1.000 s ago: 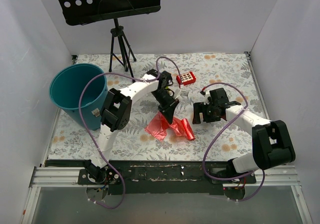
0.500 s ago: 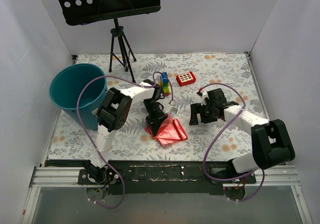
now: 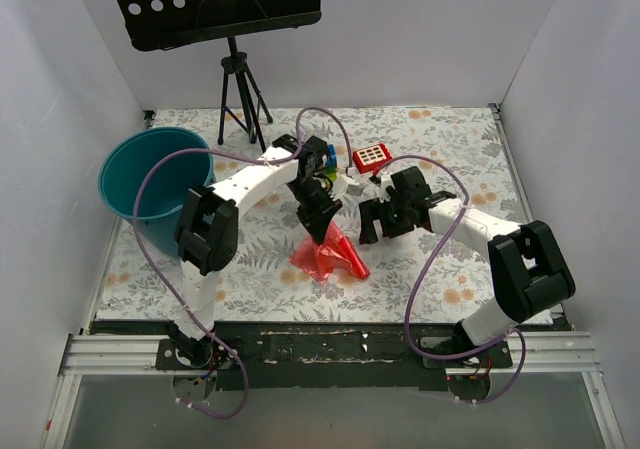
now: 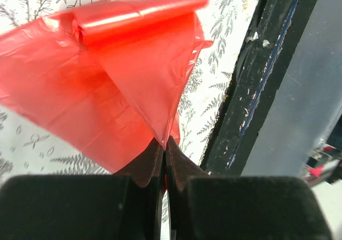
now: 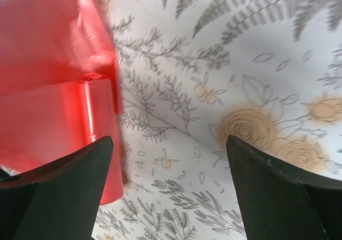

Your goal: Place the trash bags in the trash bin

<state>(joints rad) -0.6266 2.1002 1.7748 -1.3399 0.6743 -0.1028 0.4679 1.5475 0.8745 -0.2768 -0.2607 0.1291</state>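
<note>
Change first: the left gripper (image 3: 322, 235) has come up off the table (image 3: 455, 144) after dipping low half a second ago, and the bag (image 3: 334, 261) has gone from a flat spread sheet to a peaked tent hanging off the pinch, its lower edge apparently not yet clear of the table. We read that as the pick being made and the lift under way. The bag sits well apart from the bin, off to its right and nearer the arm bases, with nothing in the bin that we can see. The right gripper (image 3: 370, 225) has slid in toward the bag, further from the bin than the bag is. Hands: in the left wrist view the left gripper (image 4: 164, 146) is clamped together on a gathered point of bag (image 4: 101, 85) film, jaws fully closed with only thin plastic between. In the right wrist view the right gripper (image 5: 168, 165) stands wide apart, holding nothing, one fingertip (image 5: 80, 170) just beside the bag (image 5: 48, 79) edge; we can't tell whether it touches.
</note>
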